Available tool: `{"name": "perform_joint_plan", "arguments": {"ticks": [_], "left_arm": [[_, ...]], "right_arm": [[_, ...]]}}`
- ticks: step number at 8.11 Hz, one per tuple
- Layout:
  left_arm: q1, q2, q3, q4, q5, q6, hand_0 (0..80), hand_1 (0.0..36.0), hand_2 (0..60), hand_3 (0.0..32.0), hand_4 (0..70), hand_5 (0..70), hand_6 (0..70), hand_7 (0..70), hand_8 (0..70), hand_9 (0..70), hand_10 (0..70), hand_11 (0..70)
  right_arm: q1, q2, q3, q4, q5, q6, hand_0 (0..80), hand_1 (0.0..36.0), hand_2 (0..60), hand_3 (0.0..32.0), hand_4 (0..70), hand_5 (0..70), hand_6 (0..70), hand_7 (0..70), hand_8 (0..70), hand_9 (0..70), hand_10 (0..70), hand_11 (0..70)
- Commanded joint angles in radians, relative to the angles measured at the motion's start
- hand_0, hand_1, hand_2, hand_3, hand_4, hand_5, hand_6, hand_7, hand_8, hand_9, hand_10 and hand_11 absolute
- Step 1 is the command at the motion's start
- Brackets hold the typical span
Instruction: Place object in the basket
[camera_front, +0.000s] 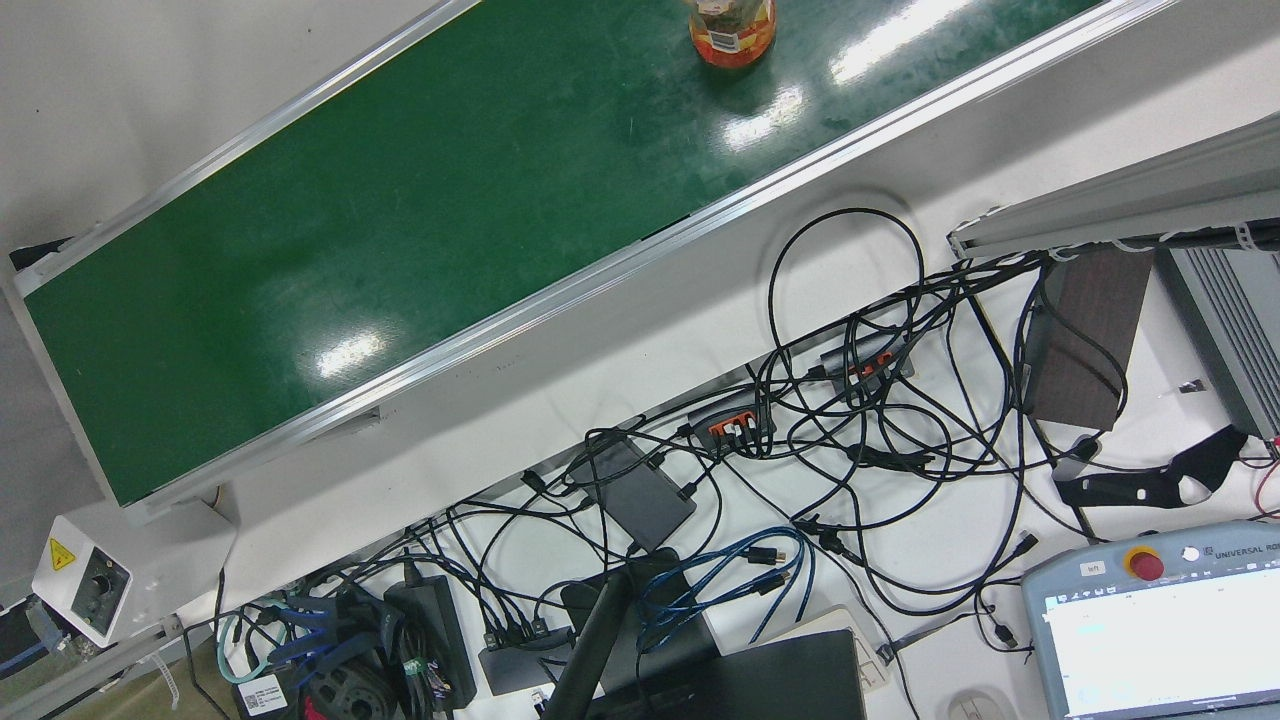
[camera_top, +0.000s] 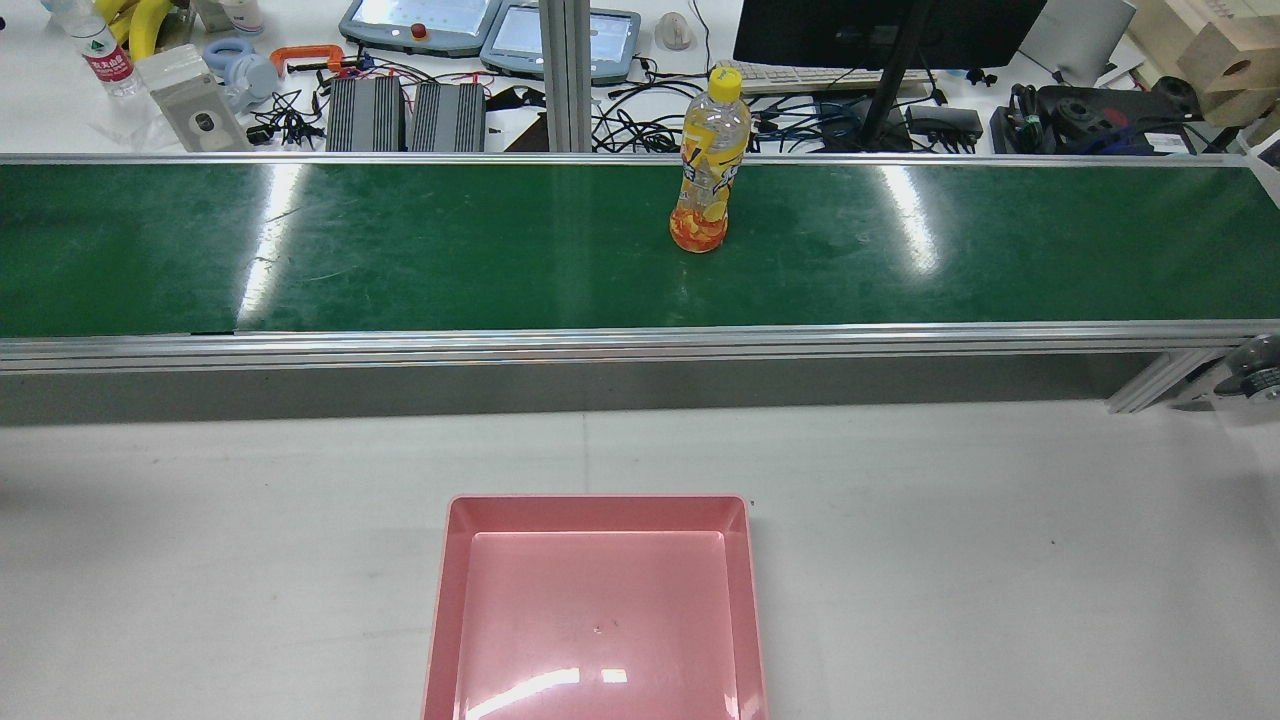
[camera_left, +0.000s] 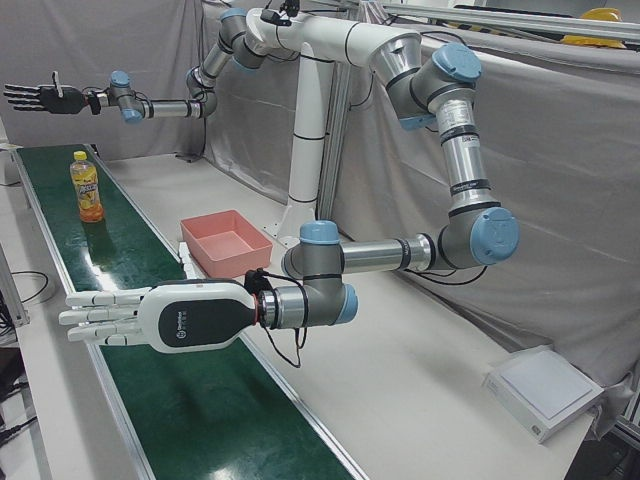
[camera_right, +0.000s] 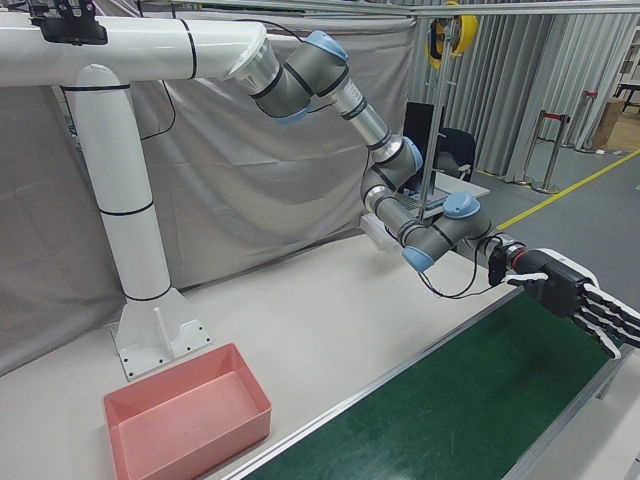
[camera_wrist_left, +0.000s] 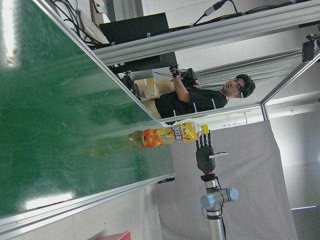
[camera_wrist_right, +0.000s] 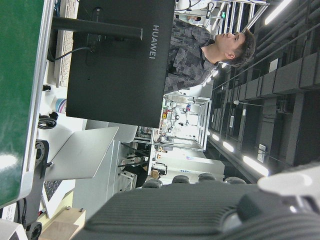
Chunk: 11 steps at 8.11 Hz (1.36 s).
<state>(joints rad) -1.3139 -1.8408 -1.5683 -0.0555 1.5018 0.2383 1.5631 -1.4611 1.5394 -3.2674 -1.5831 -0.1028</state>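
**Progress.** Nothing of the task is done yet. The bottle (camera_top: 708, 170) stands upright on the conveyor belt (camera_top: 400, 250), untouched. In the rear view it lies at about 12 to 1 o'clock from the basket (camera_top: 598, 503), well apart from it, with the belt's near rail between them. The basket sits on the white table (camera_top: 1000, 550) and holds nothing. The reach, grasp, lift, carry and release all remain to be done.

**Hands.**
- The left hand (camera_left: 150, 318) hovers over the belt with fingers stretched flat and spread. It holds nothing.
- The right hand (camera_left: 40, 97) hangs over the far stretch of the belt, likewise flat and spread, and holds nothing.
- In the left-front view the bottle stands between the two hands, well apart from the left and nearer the right.
- Neither hand appears in the rear view. I judge that the left is out past 9 o'clock of the bottle and the right out past 3 o'clock.

**Materials and shapes.**
- Bottle: clear plastic, tall and slim, with a yellow screw cap, a printed yellow label and an orange-patterned base. It looks light and top-heavy, so a side knock could probably tip it.
- Belt: dark green, smooth and glossy, showing lamp glare and faint scuffs, and edged with aluminium rails.
- Basket: pink plastic, rectangular and shallow, with rounded corners and a shiny floor.
- Table: matt white and flat.
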Motion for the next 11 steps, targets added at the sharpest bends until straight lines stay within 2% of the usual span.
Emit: {"name": "perform_joint_plan", "arguments": {"ticks": [1, 2, 3, 11], "left_arm": [[0.005, -0.002, -0.004, -0.007, 0.000, 0.007, 48.4, 14.6, 3.7, 0.0, 0.3, 5.9, 0.0, 0.0, 0.0, 0.0, 6.5, 11.4], [0.019, -0.001, 0.002, 0.000, 0.000, 0.013, 48.0, 12.8, 0.0, 0.0, 0.2, 5.8, 0.0, 0.0, 0.0, 0.0, 6.1, 10.7], [0.024, -0.005, 0.005, 0.006, 0.000, 0.033, 47.6, 11.9, 0.0, 0.0, 0.1, 6.0, 0.0, 0.0, 0.0, 0.0, 6.3, 10.9], [0.022, -0.006, 0.007, 0.011, 0.001, 0.035, 47.1, 12.2, 1.3, 0.0, 0.2, 6.4, 0.0, 0.0, 0.0, 0.0, 5.9, 10.3]], "right_arm": [[0.000, -0.001, 0.001, 0.000, 0.000, 0.000, 0.0, 0.0, 0.0, 0.0, 0.0, 0.0, 0.0, 0.0, 0.0, 0.0, 0.0, 0.0], [0.000, -0.001, -0.001, 0.000, 0.000, 0.000, 0.0, 0.0, 0.0, 0.0, 0.0, 0.0, 0.0, 0.0, 0.0, 0.0, 0.0, 0.0], [0.000, 0.001, 0.001, 0.000, 0.000, 0.000, 0.0, 0.0, 0.0, 0.0, 0.0, 0.0, 0.0, 0.0, 0.0, 0.0, 0.0, 0.0], [0.000, -0.001, -0.001, 0.000, 0.000, 0.000, 0.0, 0.0, 0.0, 0.0, 0.0, 0.0, 0.0, 0.0, 0.0, 0.0, 0.0, 0.0]]}}
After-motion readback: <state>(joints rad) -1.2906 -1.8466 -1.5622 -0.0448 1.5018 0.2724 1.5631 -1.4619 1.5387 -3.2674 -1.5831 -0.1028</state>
